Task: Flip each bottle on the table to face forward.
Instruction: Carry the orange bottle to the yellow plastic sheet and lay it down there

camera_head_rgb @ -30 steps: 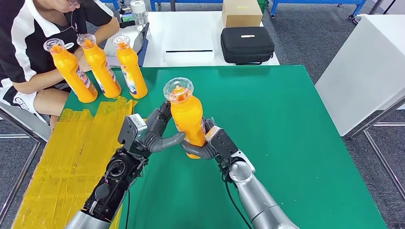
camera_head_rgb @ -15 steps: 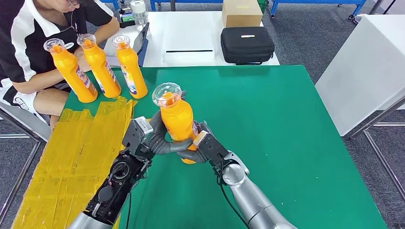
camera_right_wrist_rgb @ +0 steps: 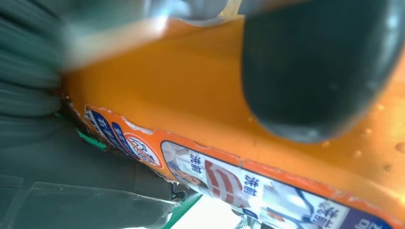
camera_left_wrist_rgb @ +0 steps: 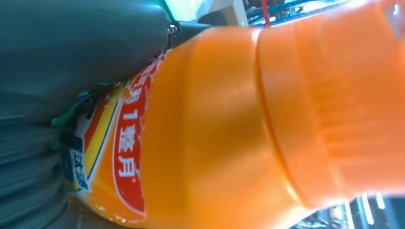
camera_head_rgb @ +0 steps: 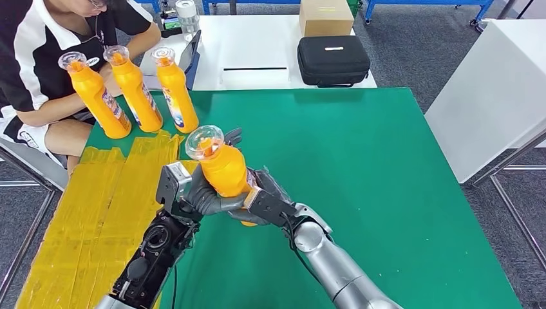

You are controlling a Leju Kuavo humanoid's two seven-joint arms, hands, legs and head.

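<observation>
A: Where is the bottle (camera_head_rgb: 222, 168)?
B: Between the two hands, near the middle of the green table (camera_head_rgb: 386, 180), tilted with its clear cap leaning toward the yellow tape (camera_head_rgb: 96, 206). From the head view I cannot tell whether its base touches the table.

A: And the hands?
B: The left hand (camera_head_rgb: 196, 196) is at the upper body from the tape side, fingers still stretched out past it. The right hand (camera_head_rgb: 264, 203) holds the same bottle from the other side, fingers closed against it.

A: What do the wrist views add?
B: The left wrist view shows the orange body (camera_left_wrist_rgb: 215, 143) close up, with the edge of a red and yellow label that the head view hides, and the ribbed neck under the cap. The right wrist view shows a blue and white label strip along the bottle (camera_right_wrist_rgb: 167, 95) and a dark finger (camera_right_wrist_rgb: 315, 71) pressed flat on the orange wall.

A: Anything else on the table?
B: Three bottles (camera_head_rgb: 132, 87) stand upright in a row at the far left corner, labels partly showing. A person (camera_head_rgb: 45, 58) sits just behind them. A black case (camera_head_rgb: 333, 60) and a box (camera_head_rgb: 326, 17) lie on the white table beyond.
</observation>
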